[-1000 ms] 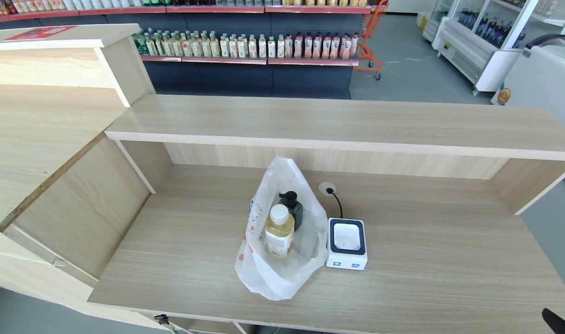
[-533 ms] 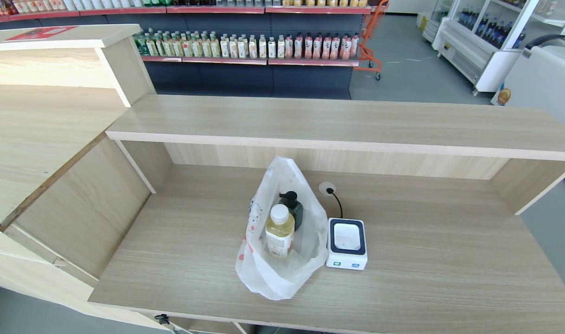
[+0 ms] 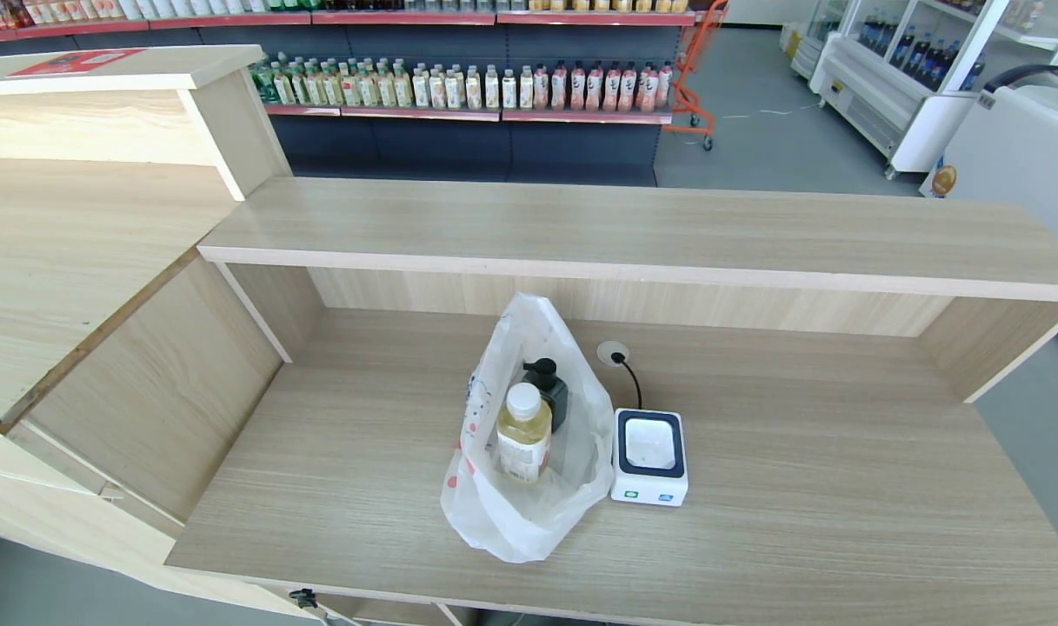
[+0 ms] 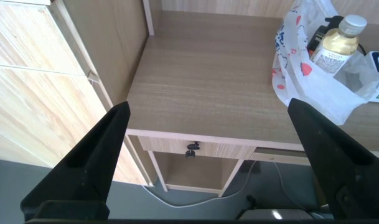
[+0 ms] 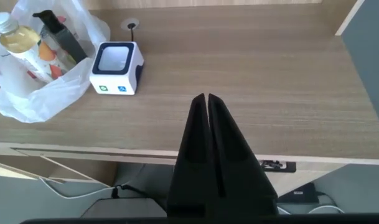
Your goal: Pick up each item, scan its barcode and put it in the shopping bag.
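A white plastic shopping bag (image 3: 529,487) stands open on the wooden counter (image 3: 798,487). Inside it a yellow drink bottle (image 3: 523,432) with a white cap stands upright in front of a dark pump bottle (image 3: 548,387). A white barcode scanner (image 3: 649,456) with a dark frame sits right beside the bag. My left gripper (image 4: 208,118) is open, hanging before the counter's front edge, left of the bag (image 4: 307,74). My right gripper (image 5: 206,98) is shut and empty, over the front edge, to the right of the scanner (image 5: 116,68).
A raised shelf (image 3: 633,230) runs along the back of the counter, with side panels (image 3: 155,382) at both ends. The scanner's black cable (image 3: 630,379) runs to a grommet behind it. Store shelves of bottles (image 3: 459,87) and fridges (image 3: 911,78) stand beyond.
A dark tip of the right arm at the lower right corner of the head view one second ago has dropped out of that view. The bag, bottles and scanner are unmoved.
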Available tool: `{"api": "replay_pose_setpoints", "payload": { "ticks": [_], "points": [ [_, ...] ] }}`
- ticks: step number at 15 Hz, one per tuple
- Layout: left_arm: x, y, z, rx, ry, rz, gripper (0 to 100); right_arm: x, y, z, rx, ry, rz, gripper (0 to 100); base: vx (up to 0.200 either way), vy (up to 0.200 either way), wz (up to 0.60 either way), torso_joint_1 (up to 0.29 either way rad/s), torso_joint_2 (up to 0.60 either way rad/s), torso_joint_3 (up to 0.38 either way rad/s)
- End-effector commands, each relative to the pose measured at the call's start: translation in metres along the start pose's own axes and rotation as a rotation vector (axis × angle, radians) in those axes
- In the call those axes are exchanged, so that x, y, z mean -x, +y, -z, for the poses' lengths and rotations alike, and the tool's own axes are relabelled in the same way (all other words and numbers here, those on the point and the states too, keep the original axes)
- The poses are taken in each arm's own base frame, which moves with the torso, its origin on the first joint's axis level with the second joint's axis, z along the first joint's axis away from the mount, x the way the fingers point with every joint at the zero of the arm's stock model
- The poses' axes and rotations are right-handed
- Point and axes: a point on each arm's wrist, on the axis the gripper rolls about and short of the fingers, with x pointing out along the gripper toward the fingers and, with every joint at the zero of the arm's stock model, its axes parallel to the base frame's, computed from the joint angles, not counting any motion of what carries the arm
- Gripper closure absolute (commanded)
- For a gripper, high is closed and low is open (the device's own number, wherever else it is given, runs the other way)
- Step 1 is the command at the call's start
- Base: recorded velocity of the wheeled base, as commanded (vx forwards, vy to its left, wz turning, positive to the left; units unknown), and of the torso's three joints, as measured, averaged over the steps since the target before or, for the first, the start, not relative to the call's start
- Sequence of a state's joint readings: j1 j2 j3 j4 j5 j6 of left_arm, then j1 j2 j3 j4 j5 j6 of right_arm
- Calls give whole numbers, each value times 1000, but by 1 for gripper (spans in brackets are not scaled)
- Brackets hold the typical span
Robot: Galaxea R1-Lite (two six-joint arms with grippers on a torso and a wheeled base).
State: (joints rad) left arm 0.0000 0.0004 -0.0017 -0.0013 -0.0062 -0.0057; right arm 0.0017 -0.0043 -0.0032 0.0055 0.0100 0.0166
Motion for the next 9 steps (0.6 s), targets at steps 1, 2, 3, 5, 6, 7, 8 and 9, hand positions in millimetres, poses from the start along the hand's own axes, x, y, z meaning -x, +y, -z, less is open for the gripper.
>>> {"api": "replay_pose_setpoints", "payload": {
  "ticks": [1, 2, 3, 5, 6, 7, 8, 9],
  "points": [
    [0, 0, 0, 0, -1, 0, 0, 0, 0, 0, 0, 5, 0, 100, 0, 0, 0, 0, 0, 0],
    [0, 0, 0, 5, -1, 0, 0, 0, 0, 0, 0, 7, 0, 100, 0, 0, 0, 0, 0, 0],
    [0, 0, 0, 8, -1, 0, 0, 0, 0, 0, 0, 7, 0, 100, 0, 0, 0, 0, 0, 0],
    [0, 0, 0, -6, -1, 0, 0, 0, 0, 0, 0, 5, 0, 100, 0, -200, 0, 7, 0, 12],
    [0, 0, 0, -9, -1, 0, 0, 0, 0, 0, 0, 7, 0, 100, 0, -200, 0, 7, 7, -2],
    [0, 0, 0, -10, -1, 0, 0, 0, 0, 0, 0, 7, 0, 100, 0, -200, 0, 2, 2, 2],
    [0, 0, 0, -9, -1, 0, 0, 0, 0, 0, 0, 7, 0, 100, 0, -200, 0, 2, -2, 2],
    [0, 0, 0, -9, -1, 0, 0, 0, 0, 0, 0, 7, 0, 100, 0, -200, 0, 7, -2, 2]
  ]
}}
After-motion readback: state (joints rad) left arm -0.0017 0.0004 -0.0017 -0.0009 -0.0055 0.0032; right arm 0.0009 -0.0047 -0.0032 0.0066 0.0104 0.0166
